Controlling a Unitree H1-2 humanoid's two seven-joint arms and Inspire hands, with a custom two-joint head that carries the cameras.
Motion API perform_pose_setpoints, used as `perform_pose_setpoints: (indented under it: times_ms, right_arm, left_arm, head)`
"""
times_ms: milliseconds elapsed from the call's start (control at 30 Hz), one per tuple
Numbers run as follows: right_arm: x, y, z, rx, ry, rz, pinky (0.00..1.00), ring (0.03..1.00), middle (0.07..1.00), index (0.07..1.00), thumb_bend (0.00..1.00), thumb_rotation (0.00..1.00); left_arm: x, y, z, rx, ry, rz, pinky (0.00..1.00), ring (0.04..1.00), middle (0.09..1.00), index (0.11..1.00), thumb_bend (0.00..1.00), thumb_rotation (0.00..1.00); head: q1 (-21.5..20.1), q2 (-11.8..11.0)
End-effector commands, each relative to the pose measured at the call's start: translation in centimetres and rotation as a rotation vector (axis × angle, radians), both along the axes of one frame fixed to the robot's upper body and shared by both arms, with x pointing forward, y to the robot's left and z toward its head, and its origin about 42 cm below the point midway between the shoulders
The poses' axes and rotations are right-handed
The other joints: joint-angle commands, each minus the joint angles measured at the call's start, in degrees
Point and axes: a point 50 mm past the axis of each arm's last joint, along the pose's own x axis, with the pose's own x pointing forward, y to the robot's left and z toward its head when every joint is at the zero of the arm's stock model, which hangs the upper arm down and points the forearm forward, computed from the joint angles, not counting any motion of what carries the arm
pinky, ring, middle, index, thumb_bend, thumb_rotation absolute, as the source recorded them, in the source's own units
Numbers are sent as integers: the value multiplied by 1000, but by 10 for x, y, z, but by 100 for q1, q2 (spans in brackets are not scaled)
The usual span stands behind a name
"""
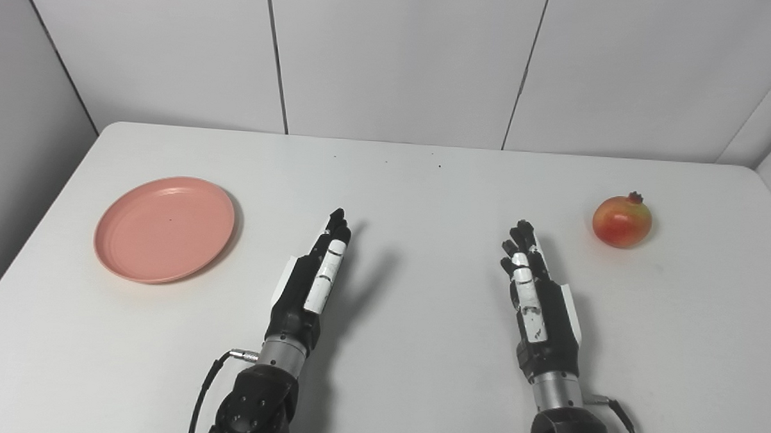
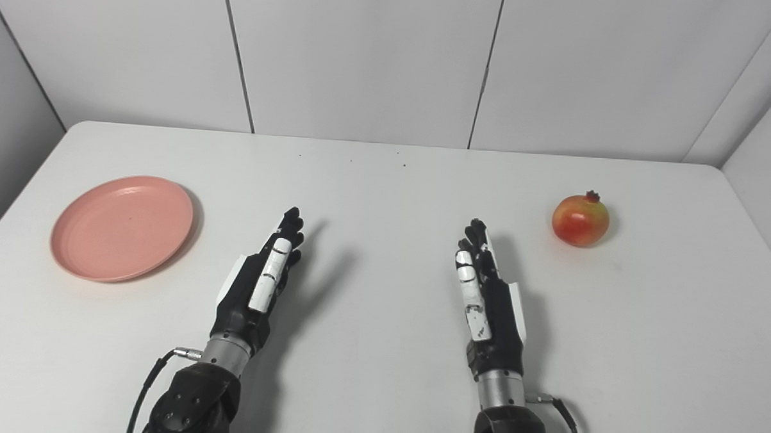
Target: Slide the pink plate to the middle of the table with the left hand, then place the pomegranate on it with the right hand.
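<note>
Pink plate (image 1: pixel 164 228): round, shallow, raised rim, flat on the white table (image 1: pixel 424 198), left of frame, nothing on it.
Pomegranate (image 1: pixel 622 221): red with yellow-green patches, glossy, right of frame, well apart from plate.
Pomegranate axis: dark crown points up and slightly toward the back wall; long axis near upright.
Left hand (image 1: pixel 313 279): lower centre-left, fingers straight and extended, pointing up-frame, holding nothing.
Right hand (image 1: pixel 537 292): lower centre-right, fingers extended, slightly spread, holding nothing, near but clear of the pomegranate.
</note>
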Motion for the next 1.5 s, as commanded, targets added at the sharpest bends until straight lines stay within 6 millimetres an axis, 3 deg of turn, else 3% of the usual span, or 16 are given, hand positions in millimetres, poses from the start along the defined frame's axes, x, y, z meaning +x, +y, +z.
perform_pose_setpoints:
  times_ms: [0, 867, 1033, 1133, 1233, 1467]
  right_arm:
    - [4, 3, 15, 16, -78, 3, 977, 964, 967, 968, 522, 856]
    - [4, 2, 16, 19, -74, 3, 980, 960, 964, 965, 545, 839]
    - [3, -4, 14, 12, -76, 15, 990, 969, 972, 974, 529, 857]
    - [2, -13, 9, 13, -77, 22, 997, 972, 976, 979, 525, 862]
    - [1, -23, 1, 10, -71, 27, 1000, 976, 983, 987, 542, 882]
    - [1, -34, -10, 15, -72, 39, 1000, 986, 990, 991, 562, 909]
  left_arm:
    - [5, -5, 16, -15, -56, -16, 1000, 1000, 1000, 1000, 616, 972]
    - [5, -4, 15, -13, -51, -12, 1000, 1000, 1000, 1000, 613, 970]
    - [6, -10, 12, -21, -51, -16, 1000, 1000, 1000, 1000, 591, 960]
    - [5, -18, 8, -23, -37, -18, 1000, 1000, 1000, 1000, 568, 939]
    - [5, -27, 1, -24, -22, -28, 1000, 1000, 1000, 1000, 605, 941]
    - [5, -37, -10, -12, -31, -33, 1000, 1000, 1000, 1000, 637, 945]
  head:
    - [6, 3]
    - [54, -60]
    - [630, -236]
    - [1039, -408]
    - [1507, -665]
    - [1710, -957]
